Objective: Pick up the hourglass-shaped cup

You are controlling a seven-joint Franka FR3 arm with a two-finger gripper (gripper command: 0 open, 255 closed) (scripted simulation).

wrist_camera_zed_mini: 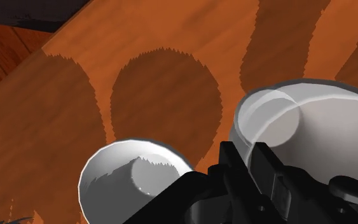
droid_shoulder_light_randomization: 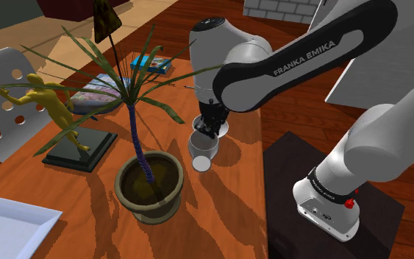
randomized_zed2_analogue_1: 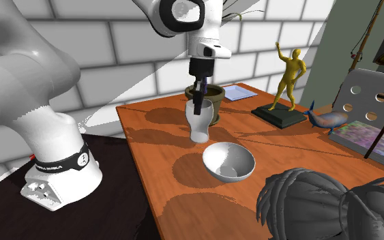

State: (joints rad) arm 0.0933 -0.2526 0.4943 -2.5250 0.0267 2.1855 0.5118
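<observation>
The hourglass-shaped cup [droid_shoulder_light_randomization: 203, 152] is white, narrow at the waist, and stands upright on the wooden table [droid_shoulder_light_randomization: 220, 221] near the edge by the stand. My black gripper [droid_shoulder_light_randomization: 207, 130] comes down from above and is shut on the cup's rim, with one finger inside and one outside. The second exterior view has the gripper [randomized_zed2_analogue_1: 197, 102] pinching the top of the cup [randomized_zed2_analogue_1: 198, 128], whose base appears to rest on the table. In the wrist view the fingers [wrist_camera_zed_mini: 234, 162] clasp the cup's wall [wrist_camera_zed_mini: 311, 133].
A white bowl [randomized_zed2_analogue_1: 228, 162] sits close beside the cup. A potted palm [droid_shoulder_light_randomization: 150, 184] stands on the cup's other side, its leaves reaching toward the arm. Farther off are a gold figurine [droid_shoulder_light_randomization: 51, 103] on a dark base, a white tray [droid_shoulder_light_randomization: 14, 221] and a book [droid_shoulder_light_randomization: 150, 65].
</observation>
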